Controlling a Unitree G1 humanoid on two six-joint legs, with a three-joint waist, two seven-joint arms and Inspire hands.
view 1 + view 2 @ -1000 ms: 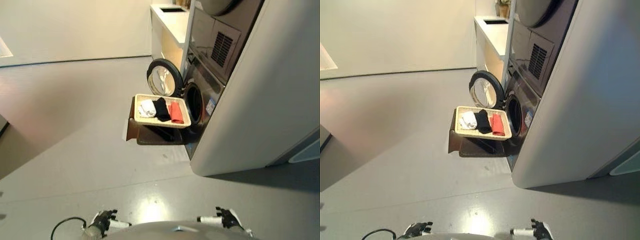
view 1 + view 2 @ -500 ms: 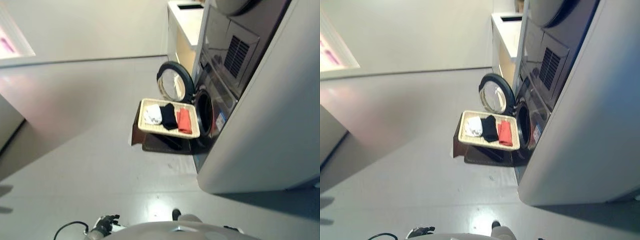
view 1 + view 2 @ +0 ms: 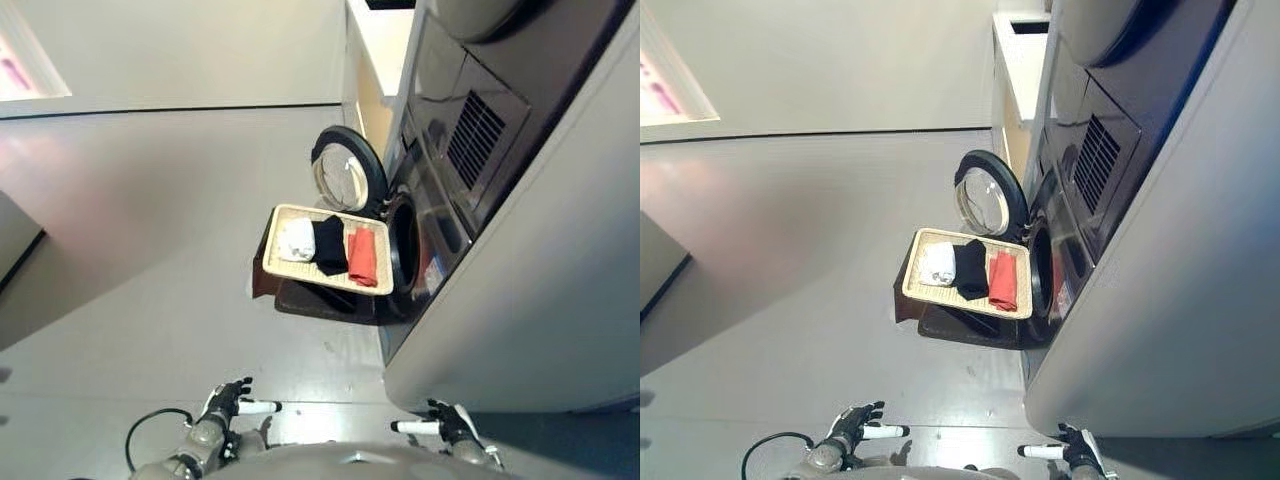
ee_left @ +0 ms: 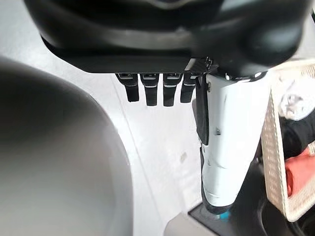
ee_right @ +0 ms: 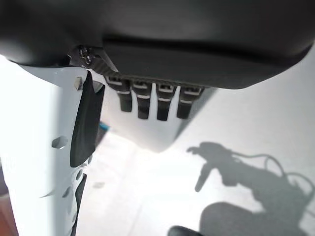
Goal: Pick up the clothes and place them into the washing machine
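Your left hand (image 3: 224,402) hangs low over the floor (image 3: 150,250) with its fingers (image 4: 153,93) straight and relaxed, thumb out to the side, nothing in them. Your right hand (image 3: 447,424) is the same: fingers (image 5: 146,104) loose and straight, thumb out, holding nothing. Both hands are well apart from the clothes.

Ahead of you a tray (image 3: 278,262) sits on a dark stand (image 3: 315,298), just in front of the washer (image 3: 440,200). Three clothes lie side by side in the tray: a white cloth (image 3: 296,240) on the side farthest from the washer, a black cloth (image 3: 329,244) in the middle, a red cloth (image 3: 362,256) nearest the washer. The black one touches both neighbours. All three are still in the tray; none is in the drum.

The washer's round door (image 3: 345,180) stands swung open beyond the tray, and the dark drum opening (image 3: 405,242) is just beside the tray's red end. A white counter (image 3: 385,45) runs along the wall past the washer.

In your left wrist view the tray's edge and the three clothes show past the thumb.
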